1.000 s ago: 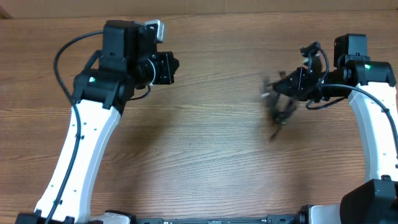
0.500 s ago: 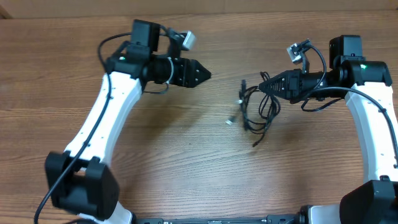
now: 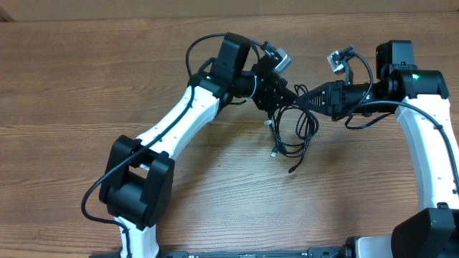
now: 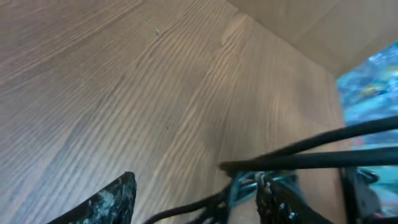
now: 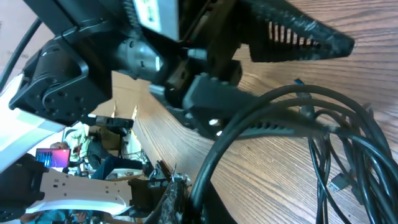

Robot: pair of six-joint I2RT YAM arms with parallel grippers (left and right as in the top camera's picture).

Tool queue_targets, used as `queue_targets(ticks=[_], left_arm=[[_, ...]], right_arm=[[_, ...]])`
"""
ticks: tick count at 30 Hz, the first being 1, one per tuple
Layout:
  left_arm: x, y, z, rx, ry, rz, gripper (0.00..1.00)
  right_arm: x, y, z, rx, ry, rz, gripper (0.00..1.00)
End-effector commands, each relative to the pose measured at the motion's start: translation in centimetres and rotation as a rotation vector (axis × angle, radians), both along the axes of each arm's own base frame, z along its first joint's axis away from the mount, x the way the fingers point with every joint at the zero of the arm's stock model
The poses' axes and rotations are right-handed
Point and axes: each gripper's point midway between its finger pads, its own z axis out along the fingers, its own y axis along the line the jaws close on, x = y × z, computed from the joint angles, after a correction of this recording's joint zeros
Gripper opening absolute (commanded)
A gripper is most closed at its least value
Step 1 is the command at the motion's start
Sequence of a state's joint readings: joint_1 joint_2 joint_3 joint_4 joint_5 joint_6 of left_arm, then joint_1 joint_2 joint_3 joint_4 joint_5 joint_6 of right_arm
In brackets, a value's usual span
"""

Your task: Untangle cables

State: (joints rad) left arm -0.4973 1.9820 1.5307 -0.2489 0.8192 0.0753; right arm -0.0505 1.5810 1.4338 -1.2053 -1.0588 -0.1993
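The cables are a loose tangle of thin black cords, hanging from my right gripper above the table. That gripper is shut on their upper loops. In the right wrist view the cables arc away from the shut right gripper. My left gripper has reached in from the left and meets the same bundle just beside the right one. Its jaws are open. The left wrist view shows the left gripper with a strand of the cables crossing between its fingers. Small plug ends hang below the tangle.
The left arm stretches diagonally across the middle of the wooden table. The right arm runs along the right side. A ridged finger of the left gripper shows close above the cables in the right wrist view.
The left arm has swung right across the table to the cables, and its jaws have opened. The right gripper has kept its hold and brought the bundle slightly left, where it now hangs still.
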Motion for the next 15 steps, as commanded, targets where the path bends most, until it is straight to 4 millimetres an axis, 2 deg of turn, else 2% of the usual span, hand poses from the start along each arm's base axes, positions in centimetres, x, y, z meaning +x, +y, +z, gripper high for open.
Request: queue_targets(ticks=[1, 10, 15], left_arm=[[1.0, 0.0, -0.7, 0.024, -0.053, 0.011, 0.61], [-0.5, -1.5, -2.5, 0.047, -0.043, -0.048, 0.59], [-1.2, -1.4, -3.2, 0.068, -0.001, -0.058, 0.53]], right_arm=[[-0.1, 0.4, 1.4, 0.025, -0.048, 0.019, 0.04], [-0.1, 0.4, 1.4, 0.026, -0.047, 0.019, 0.04], [-0.1, 0.4, 1.4, 0.026, -0.044, 0.018, 0.04]])
